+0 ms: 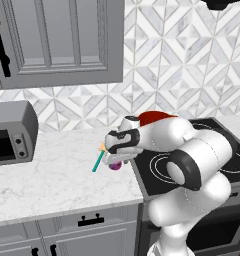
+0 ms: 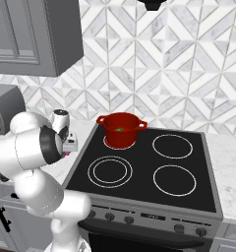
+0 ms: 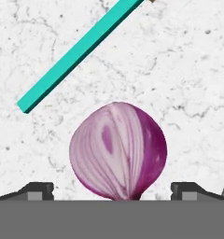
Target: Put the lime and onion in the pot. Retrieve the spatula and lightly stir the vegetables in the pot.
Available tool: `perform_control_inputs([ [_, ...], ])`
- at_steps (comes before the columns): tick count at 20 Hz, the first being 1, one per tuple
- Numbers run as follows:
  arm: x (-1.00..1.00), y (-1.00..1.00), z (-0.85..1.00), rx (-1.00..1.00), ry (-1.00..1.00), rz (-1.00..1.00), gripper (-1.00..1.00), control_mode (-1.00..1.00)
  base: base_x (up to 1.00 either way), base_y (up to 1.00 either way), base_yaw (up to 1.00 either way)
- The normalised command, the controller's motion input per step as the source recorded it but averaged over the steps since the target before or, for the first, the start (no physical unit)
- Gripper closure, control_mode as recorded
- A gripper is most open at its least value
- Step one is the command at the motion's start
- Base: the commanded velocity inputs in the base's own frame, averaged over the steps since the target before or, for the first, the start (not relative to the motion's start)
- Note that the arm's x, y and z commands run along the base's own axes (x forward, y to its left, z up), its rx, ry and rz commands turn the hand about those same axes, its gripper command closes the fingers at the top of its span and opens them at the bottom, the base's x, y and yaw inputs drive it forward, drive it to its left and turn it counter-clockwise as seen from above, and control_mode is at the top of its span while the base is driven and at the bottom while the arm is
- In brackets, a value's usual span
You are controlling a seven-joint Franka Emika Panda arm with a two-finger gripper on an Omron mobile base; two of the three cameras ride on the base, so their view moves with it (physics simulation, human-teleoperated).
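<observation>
The purple onion (image 3: 117, 151) lies on the marble counter, just left of the stove. My gripper (image 3: 113, 189) hangs right over it, open, with one fingertip on each side and apart from it. From the left base view, the gripper (image 1: 113, 160) points down at the onion (image 1: 115, 166). The spatula (image 3: 76, 56), with its long teal handle, lies on the counter just beyond the onion; its orange blade (image 1: 101, 147) points toward the wall. The red pot (image 2: 121, 138) stands on the back left burner, and the olive-green lime (image 2: 119, 129) sits inside it.
A black cooktop (image 2: 154, 167) with several burners lies right of the counter. A grey toaster oven (image 1: 9, 137) stands at the counter's far left. Grey wall cabinets (image 1: 57, 40) hang above. The counter's front edge runs well in front of the onion.
</observation>
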Motion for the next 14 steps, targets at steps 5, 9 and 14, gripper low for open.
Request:
perform_control_inputs([
  [5,0.09,0.0,-0.22,0.0,0.0,0.0,-1.0,-1.0,0.0,0.0,0.0],
  [9,0.25,0.0,-0.02,0.0,-0.03,0.0,-1.0,-1.0,0.0,0.0,0.0],
  [14,0.09,0.0,-0.06,0.0,-0.01,0.0,-1.0,-1.0,0.0,0.0,0.0],
])
